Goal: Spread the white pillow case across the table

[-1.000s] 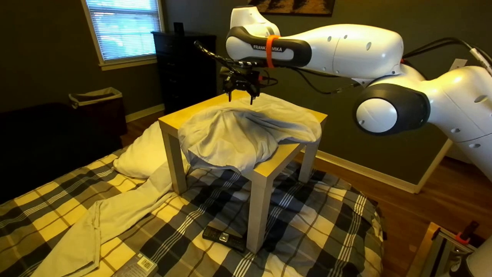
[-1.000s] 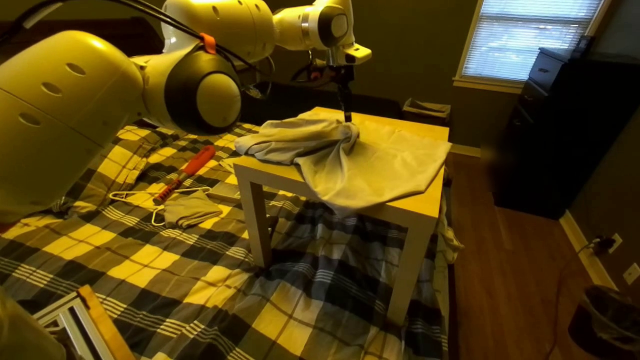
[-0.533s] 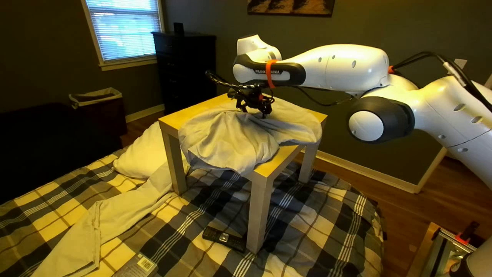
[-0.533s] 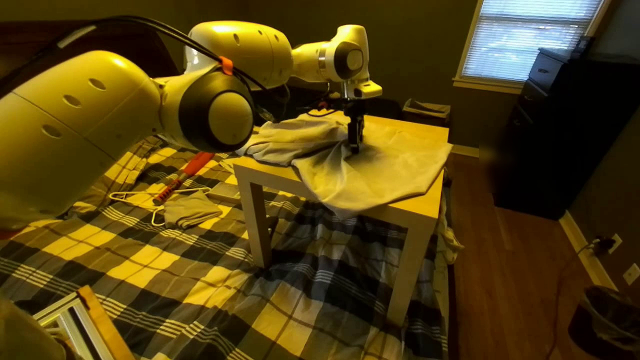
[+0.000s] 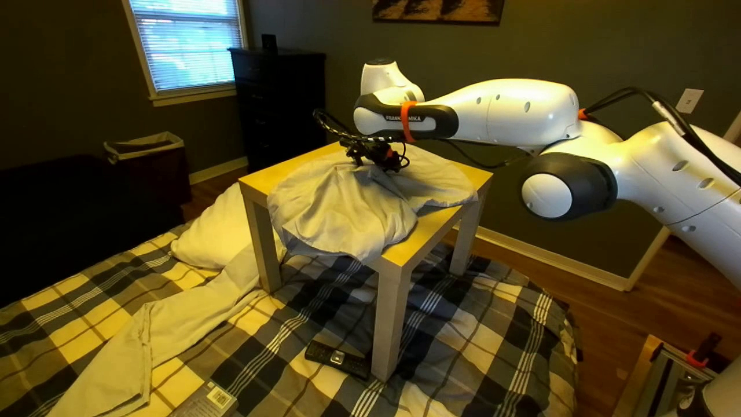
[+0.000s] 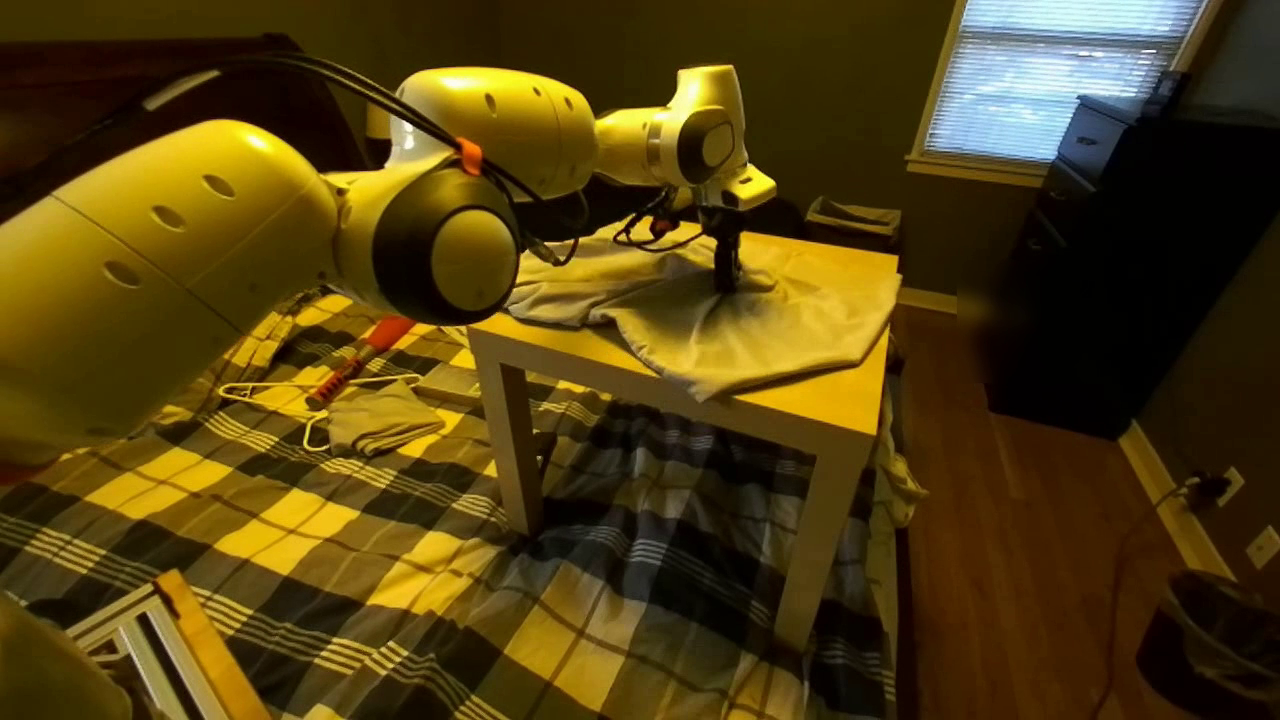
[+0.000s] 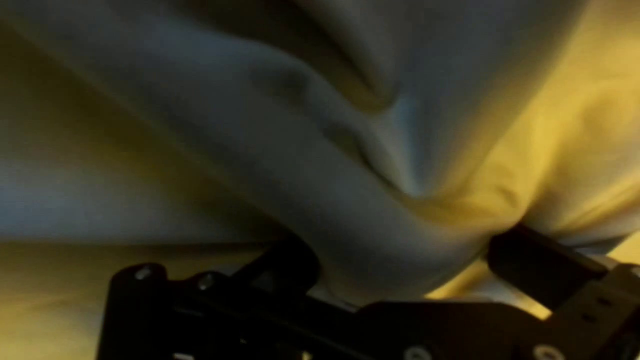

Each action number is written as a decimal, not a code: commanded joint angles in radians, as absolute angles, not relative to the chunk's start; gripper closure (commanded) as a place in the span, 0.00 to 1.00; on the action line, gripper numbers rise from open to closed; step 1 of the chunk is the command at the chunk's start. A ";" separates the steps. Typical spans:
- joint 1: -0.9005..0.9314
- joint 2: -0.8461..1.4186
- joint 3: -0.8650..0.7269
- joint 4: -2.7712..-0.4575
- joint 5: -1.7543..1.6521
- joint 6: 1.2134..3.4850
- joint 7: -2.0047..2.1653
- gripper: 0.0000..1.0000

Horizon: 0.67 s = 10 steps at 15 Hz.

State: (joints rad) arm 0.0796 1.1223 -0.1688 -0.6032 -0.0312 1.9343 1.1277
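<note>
Pillowcase (image 5: 341, 211) is lying part-spread, bunched mid-bench (image 5: 431, 230), bare wood showing at four and ten o'clock in an exterior view; end effector (image 7: 402, 248) is straddling a fold, jaws wide apart; flattening is pending.

It is dim and yellowish in here, but the window (image 6: 1065, 80) glows pale blue through its blinds (image 5: 185, 46). The walls (image 5: 613, 52) are dark, a picture (image 5: 437, 10) hangs on one of them, and a tall black dresser (image 5: 278, 104) stands near the window, with a dark, pale-topped bin (image 5: 153, 171) not far off. There is a brown wood floor (image 6: 1020, 560), a trash can (image 6: 1200, 670) by the wall, and a bed (image 6: 560, 610) covered in yellow, white, gray and dark blue checks.
</note>
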 commanded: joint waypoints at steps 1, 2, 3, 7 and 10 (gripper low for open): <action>0.064 1.186 -0.170 -0.555 -0.060 2.013 0.981 0.00; 0.062 1.191 -0.166 -0.555 -0.065 2.024 0.928 0.00; 0.064 1.193 -0.171 -0.557 -0.076 2.024 0.888 0.00; 0.078 1.207 -0.235 -0.559 -0.160 1.999 0.808 0.00; 0.070 1.222 -0.258 -0.554 -0.183 2.013 0.795 0.00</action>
State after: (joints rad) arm 0.0810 1.1620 -0.2299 -0.5849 -0.1511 2.0056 0.8176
